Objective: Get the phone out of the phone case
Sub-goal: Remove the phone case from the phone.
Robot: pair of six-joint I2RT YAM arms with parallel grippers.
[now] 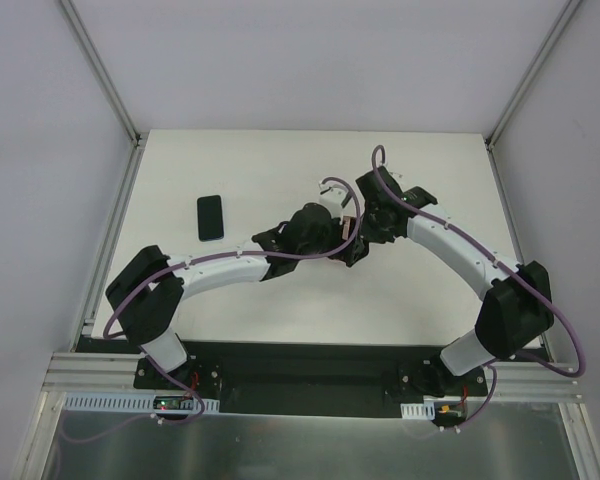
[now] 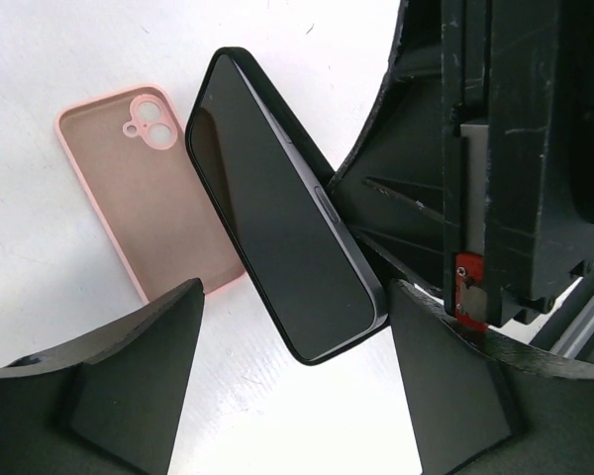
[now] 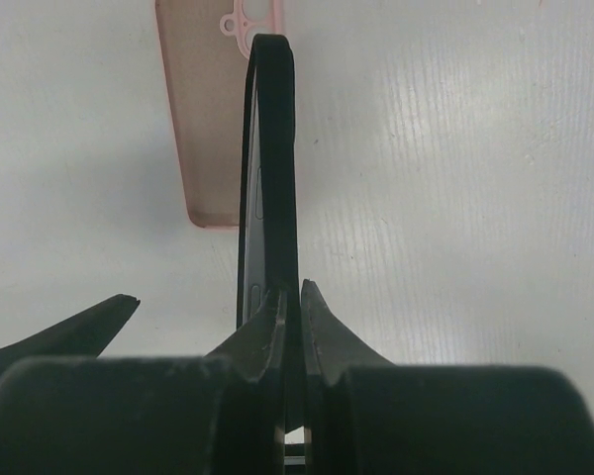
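My right gripper [image 3: 291, 289] is shut on the edge of the black case around the phone [image 3: 272, 148], a slim black slab that it holds on edge above the table. In the left wrist view the phone [image 2: 277, 218] shows its dark glossy face, tilted. A salmon-pink phone case [image 2: 148, 198] lies empty on the table beside and partly under it, hollow side up with its camera cut-out at the far end. My left gripper [image 2: 295, 285] is open, its fingers on either side of the phone's near end, the right one close to its corner. From above, both grippers [image 1: 355, 238] meet at mid-table and cover the phone.
A second flat black phone-like slab [image 1: 211, 217] lies on the white table [image 1: 280, 165] to the left of the grippers. White walls close in the table at the back and on both sides. The right arm [image 1: 450, 240] curves in from the right.
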